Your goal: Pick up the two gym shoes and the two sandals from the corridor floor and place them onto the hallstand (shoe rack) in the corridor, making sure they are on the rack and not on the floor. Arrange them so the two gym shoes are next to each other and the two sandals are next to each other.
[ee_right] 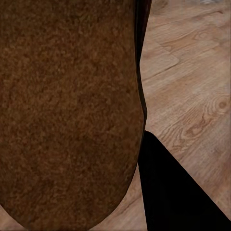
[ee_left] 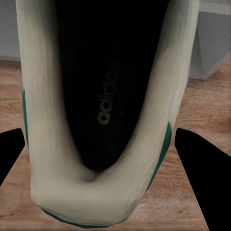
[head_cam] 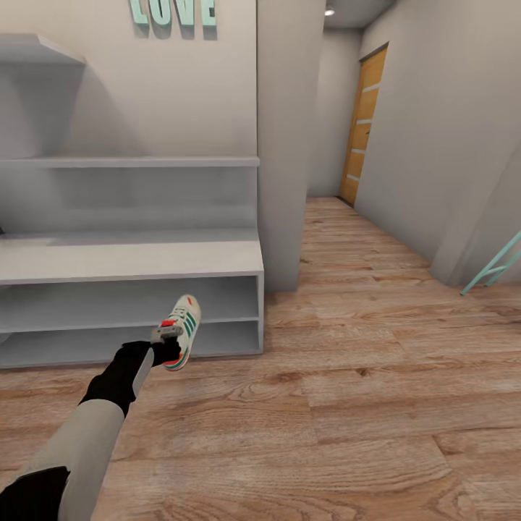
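Cream-white leather lace-up gym shoe with green side stripes and a red-orange heel patch [head_cam: 182,331] hangs off the left end effector [head_cam: 166,347], gripped at the heel end, toe pointing toward 1 o'clock and up. It sits in the air just in front of the pale grey-white hallstand with two low open shelf bays and a flat top [head_cam: 130,260], near that unit's right end, above the light brown wood-plank corridor floor [head_cam: 376,391]. In the left wrist view the shoe's dark insole with printed lettering [ee_left: 103,91] lies between two black fingers [ee_left: 202,163], which stand at each side of the heel; whether both touch the shoe is unclear.

Right wrist view: dark brown suede-like sandal sole or footbed [ee_right: 67,115] very close to the camera, one black finger [ee_right: 178,192] beside it. Probably held by the right end effector, but its grip state cannot be told.

Risks, as judgement:
- Heel-only grip, long shoe cantilevered: it could pivot or slip out on a fast swing.
- Toe is tilted up, so it may catch the shelf edge or the underside of the top when pushed into a bay.
- Release too near the front lip and it tips back to the floor.
- The sandal may drop unnoticed while attention is on the left arm.
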